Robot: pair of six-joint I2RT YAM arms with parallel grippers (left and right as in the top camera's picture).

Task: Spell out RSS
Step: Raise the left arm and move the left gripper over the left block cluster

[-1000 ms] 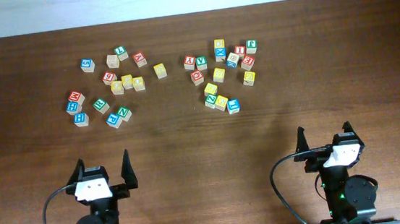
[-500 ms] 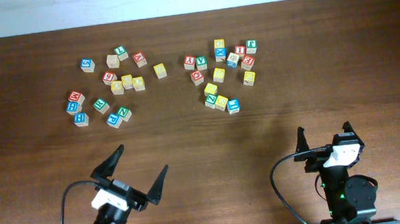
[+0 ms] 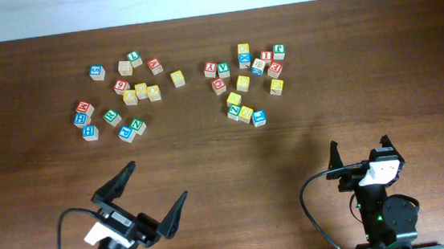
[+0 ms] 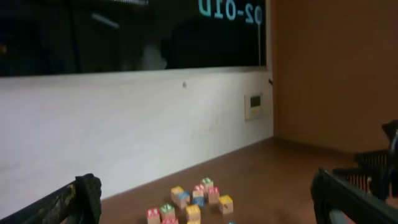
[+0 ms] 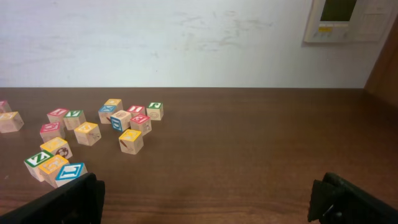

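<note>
Two grippers sit at the near edge of the table. The left gripper is turned at a slant, jaws spread wide w/ nothing in them. The right gripper points to the right of the blocks, jaws apart too, also holding nothing.

The table is dark brown wood. Far from both grippers the letter blocks lie in two loose groups, a left bunch & a right bunch, all flat on the wood.

A green-letter cube w/ a pale face sits at the far right tip of the right bunch. It may be the R, but it is too small to read for sure. Yellow cubes lie in both bunches, letters too small to tell, and one lone yellow cube sits between the bunches.

Behind the table is a white wall w/ a small wall box. Higher up is dark glass, and a brown wall is off to the side.
</note>
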